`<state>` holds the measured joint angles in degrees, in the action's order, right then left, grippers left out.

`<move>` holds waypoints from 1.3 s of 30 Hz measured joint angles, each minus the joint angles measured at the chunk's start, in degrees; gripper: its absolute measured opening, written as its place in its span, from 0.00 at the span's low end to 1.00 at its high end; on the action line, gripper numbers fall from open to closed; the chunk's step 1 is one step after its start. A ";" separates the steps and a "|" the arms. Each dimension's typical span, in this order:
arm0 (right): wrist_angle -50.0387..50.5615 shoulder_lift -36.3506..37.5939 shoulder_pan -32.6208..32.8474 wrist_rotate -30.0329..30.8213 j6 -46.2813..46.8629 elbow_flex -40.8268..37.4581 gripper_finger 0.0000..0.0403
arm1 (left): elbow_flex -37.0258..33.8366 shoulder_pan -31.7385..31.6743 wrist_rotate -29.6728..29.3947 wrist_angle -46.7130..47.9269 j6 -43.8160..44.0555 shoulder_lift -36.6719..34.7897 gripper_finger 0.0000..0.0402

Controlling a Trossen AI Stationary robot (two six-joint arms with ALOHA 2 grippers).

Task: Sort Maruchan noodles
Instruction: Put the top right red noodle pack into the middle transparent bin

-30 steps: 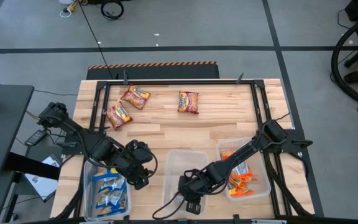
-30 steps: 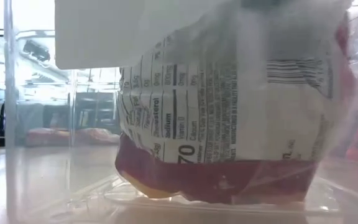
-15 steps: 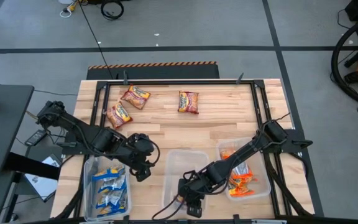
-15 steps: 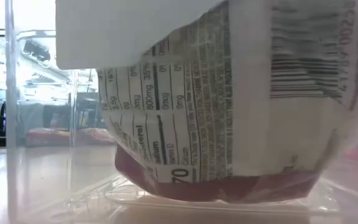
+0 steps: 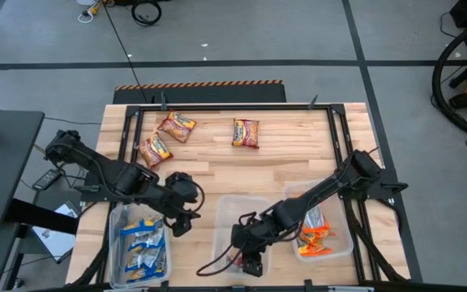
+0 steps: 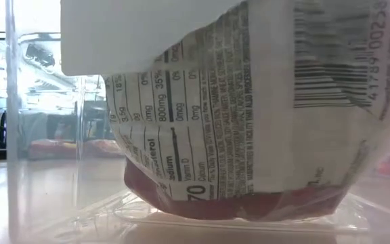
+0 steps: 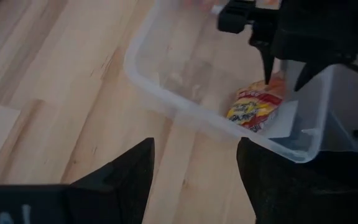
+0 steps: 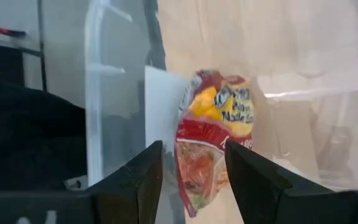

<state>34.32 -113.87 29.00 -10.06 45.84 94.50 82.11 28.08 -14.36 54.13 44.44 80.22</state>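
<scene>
A dark red and yellow Maruchan noodles packet [image 8: 216,118] stands in the middle clear bin [image 5: 235,200]. It rests on its lower edge and leans its label side [image 6: 249,122] against the bin's near wall. My right gripper [image 7: 284,71] hangs open just above it, one finger on either side and apart from it. My left gripper [image 5: 183,225] is open with nothing between its fingers, over bare wood between the left and middle bins. Three more dark red packets [image 5: 177,126] [image 5: 154,150] [image 5: 246,132] lie flat at the far side of the table.
The left bin [image 5: 143,247] holds blue-and-white packets and the right bin [image 5: 319,231] holds orange ones. A black frame [image 5: 217,106] runs along the table's far and side edges. Bare wood lies in the middle of the table [image 5: 258,170].
My right gripper has let go of the dark red packet and risen off it. The packet has dropped and tipped closer against the bin's near wall, where it now stands still. My left gripper has drawn up and away from the left bin, toward the table's middle.
</scene>
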 joint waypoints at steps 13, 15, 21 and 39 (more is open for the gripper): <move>9.76 15.26 -10.01 25.29 -5.99 0.07 0.44 | 0.02 0.81 -1.61 -10.58 -12.74 -2.44 0.58; 13.81 16.73 -13.35 29.29 -8.10 -0.41 0.44 | 0.02 0.61 -1.65 -9.77 -14.84 -2.41 0.58; 15.95 20.70 -25.89 32.43 -12.48 -9.69 0.46 | 0.00 0.64 -2.83 -1.01 -14.69 -4.51 0.58; -27.91 22.12 -53.10 16.28 -38.59 -46.85 0.58 | 0.00 -4.29 -11.77 2.71 -11.74 -9.17 0.58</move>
<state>6.41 -91.74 -24.10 6.22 7.25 47.65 82.11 23.79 -26.13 56.85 32.70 71.05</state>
